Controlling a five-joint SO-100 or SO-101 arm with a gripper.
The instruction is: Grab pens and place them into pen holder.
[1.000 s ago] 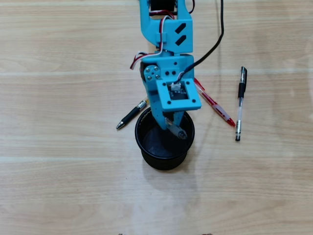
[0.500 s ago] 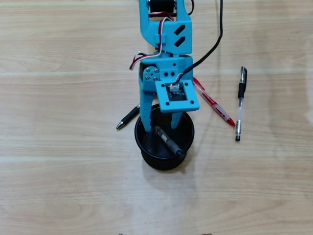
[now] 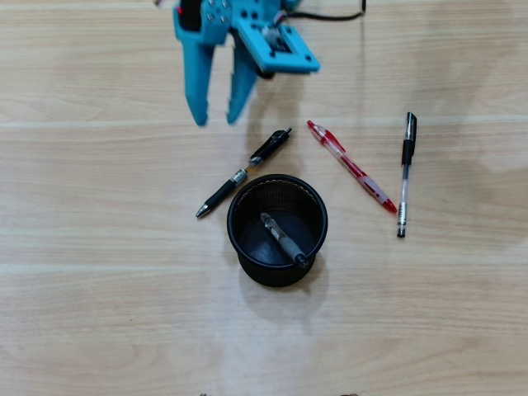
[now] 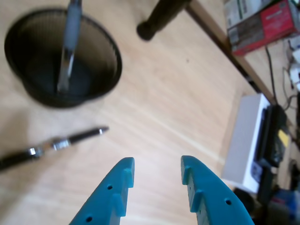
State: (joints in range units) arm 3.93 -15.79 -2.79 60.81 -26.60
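We see the pen holder (image 3: pixel 277 231) mid-worktop (image 3: pixel 99 313) with the grey-and-clear pen (image 3: pixel 283 238) leaning inside it. The black pen (image 3: pixel 243 172) lies at its 11 o'clock, the red pen (image 3: pixel 352 166) and black-capped pen (image 3: pixel 404 174) toward 2 o'clock. Our end effector (image 3: pixel 215 121) hovers farther at 11 o'clock, jaws apart and empty.

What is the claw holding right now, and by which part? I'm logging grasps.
Nothing. The claw is open and empty above the table; the grey pen already leans inside the pen holder.
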